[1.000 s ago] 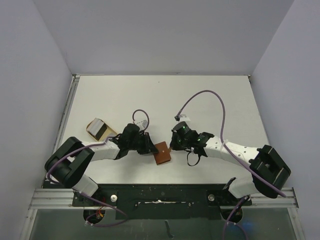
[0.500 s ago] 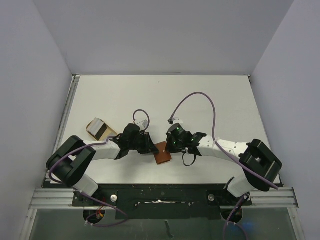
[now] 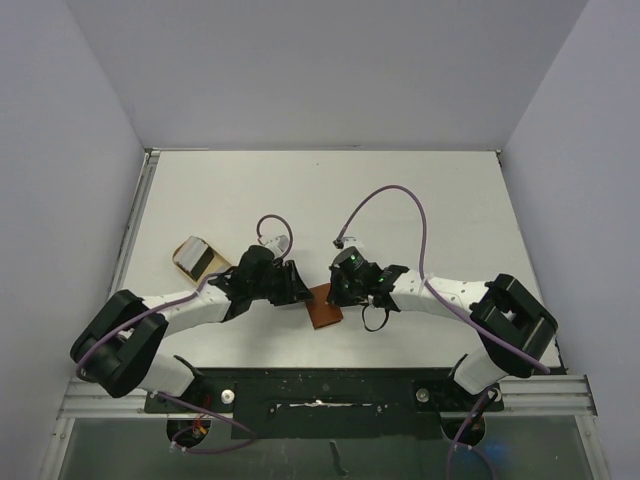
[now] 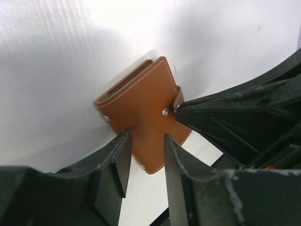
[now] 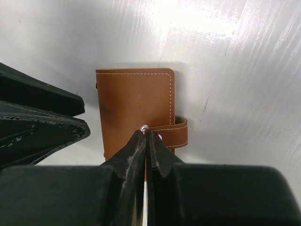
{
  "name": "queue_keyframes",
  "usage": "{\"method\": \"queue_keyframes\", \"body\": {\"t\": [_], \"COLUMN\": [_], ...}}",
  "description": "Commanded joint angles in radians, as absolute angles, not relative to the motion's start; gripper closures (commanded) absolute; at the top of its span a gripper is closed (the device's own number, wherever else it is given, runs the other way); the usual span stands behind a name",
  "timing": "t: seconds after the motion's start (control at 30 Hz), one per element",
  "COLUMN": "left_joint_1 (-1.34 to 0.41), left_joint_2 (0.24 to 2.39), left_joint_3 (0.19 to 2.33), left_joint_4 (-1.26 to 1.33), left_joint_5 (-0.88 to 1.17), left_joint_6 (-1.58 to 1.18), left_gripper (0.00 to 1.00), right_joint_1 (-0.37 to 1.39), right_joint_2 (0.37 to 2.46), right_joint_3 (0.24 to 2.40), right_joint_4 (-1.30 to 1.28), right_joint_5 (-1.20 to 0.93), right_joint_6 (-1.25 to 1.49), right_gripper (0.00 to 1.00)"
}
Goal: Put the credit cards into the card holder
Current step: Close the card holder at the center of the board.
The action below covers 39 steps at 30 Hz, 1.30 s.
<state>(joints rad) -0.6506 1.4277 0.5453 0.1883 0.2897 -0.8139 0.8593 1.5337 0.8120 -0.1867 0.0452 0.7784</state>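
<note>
The card holder (image 3: 323, 306), a closed brown leather wallet with a snap strap, lies flat on the table between both arms. In the left wrist view the card holder (image 4: 141, 106) sits just beyond my left gripper (image 4: 146, 146), which is open by a narrow gap over its near edge. My right gripper (image 5: 146, 134) is shut, and its tips press on the snap of the strap (image 5: 171, 132) on the card holder (image 5: 134, 99). The credit cards (image 3: 190, 255) show only as pale strips in a tan dish at the left, far from both grippers.
The tan dish (image 3: 212, 262) stands left of the left arm's wrist. Purple cables loop above both wrists. The table's near edge and the arm bases lie just below the card holder; grey walls close in the back and sides.
My left gripper's jaws have parted a little at the card holder's edge. The right gripper has moved left onto the snap strap. The card holder has stayed in place.
</note>
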Motion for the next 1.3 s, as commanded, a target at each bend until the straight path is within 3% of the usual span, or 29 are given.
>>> {"method": "queue_keyframes", "body": {"t": [0.0, 0.6, 1.27], "left_joint_1": [-0.642, -0.636, -0.636], "left_joint_2": [1.37, 1.49, 1.486], "left_joint_3": [0.575, 0.545, 0.51], "left_joint_4": [0.103, 0.223, 0.315], "left_joint_5": [0.193, 0.278, 0.325], "left_joint_6": [-0.769, -0.783, -0.834], "left_gripper": [0.66, 0.65, 0.65], "right_joint_1": [0.866, 0.865, 0.867], "right_joint_2": [1.528, 1.54, 1.558], "right_joint_3": [0.831, 0.845, 0.846], "right_joint_4": [-0.141, -0.11, -0.086], "right_joint_5": [0.035, -0.012, -0.023], "right_joint_6": [0.794, 0.812, 0.821], "right_gripper": [1.0, 1.0, 1.0]}}
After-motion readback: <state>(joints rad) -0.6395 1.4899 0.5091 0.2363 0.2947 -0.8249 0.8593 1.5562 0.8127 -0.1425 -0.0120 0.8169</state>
